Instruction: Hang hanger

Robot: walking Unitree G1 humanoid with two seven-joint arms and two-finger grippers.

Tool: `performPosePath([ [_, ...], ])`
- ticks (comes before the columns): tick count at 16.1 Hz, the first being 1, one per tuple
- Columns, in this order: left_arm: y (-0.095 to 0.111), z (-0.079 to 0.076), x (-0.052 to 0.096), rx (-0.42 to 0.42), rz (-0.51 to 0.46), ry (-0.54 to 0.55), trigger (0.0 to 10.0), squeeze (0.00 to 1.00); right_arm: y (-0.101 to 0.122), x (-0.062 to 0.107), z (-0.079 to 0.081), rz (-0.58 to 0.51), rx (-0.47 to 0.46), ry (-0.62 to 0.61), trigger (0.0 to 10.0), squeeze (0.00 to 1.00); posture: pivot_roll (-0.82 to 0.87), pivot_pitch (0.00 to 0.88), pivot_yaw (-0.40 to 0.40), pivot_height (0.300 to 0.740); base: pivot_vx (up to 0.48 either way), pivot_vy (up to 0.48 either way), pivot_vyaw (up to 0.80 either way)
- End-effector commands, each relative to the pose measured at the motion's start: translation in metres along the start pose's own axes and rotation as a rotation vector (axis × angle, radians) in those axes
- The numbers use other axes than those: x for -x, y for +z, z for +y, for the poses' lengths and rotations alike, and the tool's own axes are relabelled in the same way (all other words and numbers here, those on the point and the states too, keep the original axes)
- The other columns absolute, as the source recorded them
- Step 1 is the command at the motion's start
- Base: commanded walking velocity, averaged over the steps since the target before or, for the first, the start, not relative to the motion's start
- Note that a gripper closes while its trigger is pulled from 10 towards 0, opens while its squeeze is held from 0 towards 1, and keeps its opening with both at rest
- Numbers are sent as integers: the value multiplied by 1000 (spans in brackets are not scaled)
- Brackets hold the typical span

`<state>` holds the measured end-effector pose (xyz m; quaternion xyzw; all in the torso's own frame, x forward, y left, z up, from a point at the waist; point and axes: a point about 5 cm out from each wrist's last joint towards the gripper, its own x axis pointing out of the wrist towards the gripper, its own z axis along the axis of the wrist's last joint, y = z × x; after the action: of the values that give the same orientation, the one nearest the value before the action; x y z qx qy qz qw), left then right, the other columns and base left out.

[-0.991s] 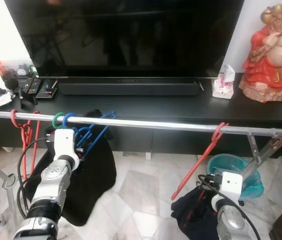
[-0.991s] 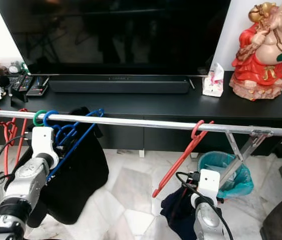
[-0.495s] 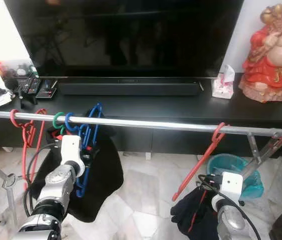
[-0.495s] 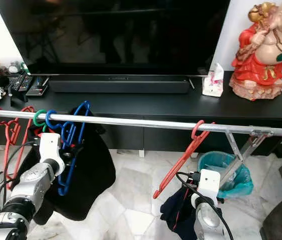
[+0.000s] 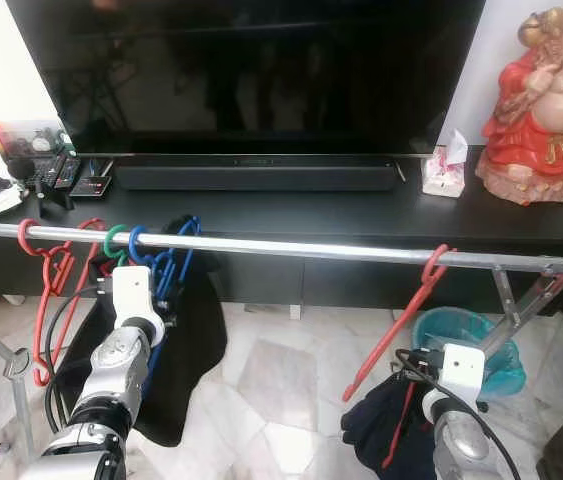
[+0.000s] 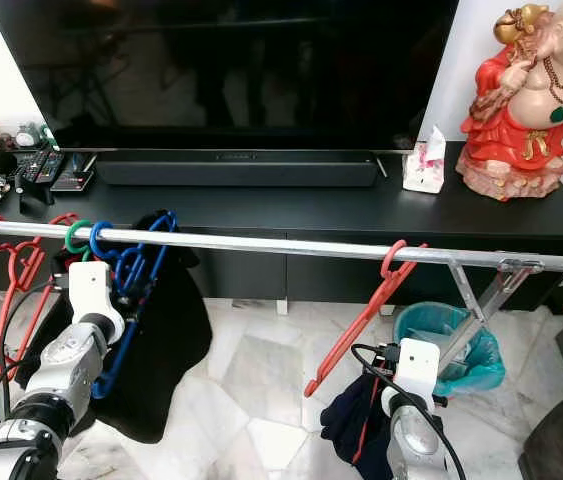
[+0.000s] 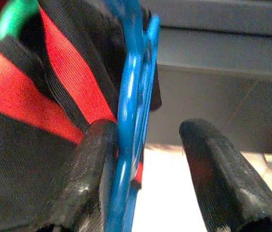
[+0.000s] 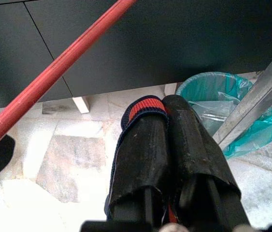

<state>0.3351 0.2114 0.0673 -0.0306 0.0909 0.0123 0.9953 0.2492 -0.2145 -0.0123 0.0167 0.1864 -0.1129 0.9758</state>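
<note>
A silver rail (image 5: 291, 246) runs across the scene in front of a black counter (image 5: 361, 215) that carries a TV (image 5: 251, 75), a soundbar (image 5: 256, 176), a tissue pack (image 5: 444, 168) and a red figurine (image 5: 541, 110). Near the rail's left end a blue hanger (image 6: 126, 275) hooks over it, just beside a green hook (image 6: 78, 238) and a red hanger (image 5: 49, 280); black cloth (image 5: 186, 340) hangs below them. The left pincer (image 7: 148, 159) sits just under the rail at the blue hanger, released: one finger (image 7: 90, 169) touches the hanger's edge, the other stands apart with a gap between. Toward the rail's right end, well apart from the cluster, a second red hanger (image 5: 401, 325) hangs tilted from its hook. The long middle stretch of rail between them is bare. The right pincer (image 8: 167, 140) is low, clenched on a dark garment (image 8: 140, 150) with a red-striped cuff, near a teal bin (image 5: 466, 345) and the rail's leg (image 5: 521, 305).
</note>
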Motion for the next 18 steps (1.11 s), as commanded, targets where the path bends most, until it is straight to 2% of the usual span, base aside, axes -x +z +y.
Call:
performPosePath([
  [1,2,-2,-2,3,-9,4,10000,0,5,-1,0,-32,0,0,10000,0,-219,0,30,740,0,0,0],
  [2,1,-2,-2,0,-6,5,8627,0,5,0,0,-31,0,0,10000,0,-220,0,30,740,0,0,0],
  [3,0,-2,-2,-1,-6,7,0,0,5,0,0,-31,-1,-1,10000,0,-220,0,30,740,0,0,0],
  [18,-3,-2,-1,14,-8,13,0,0,5,-1,0,-31,0,1,10000,0,-220,0,30,740,0,0,0],
])
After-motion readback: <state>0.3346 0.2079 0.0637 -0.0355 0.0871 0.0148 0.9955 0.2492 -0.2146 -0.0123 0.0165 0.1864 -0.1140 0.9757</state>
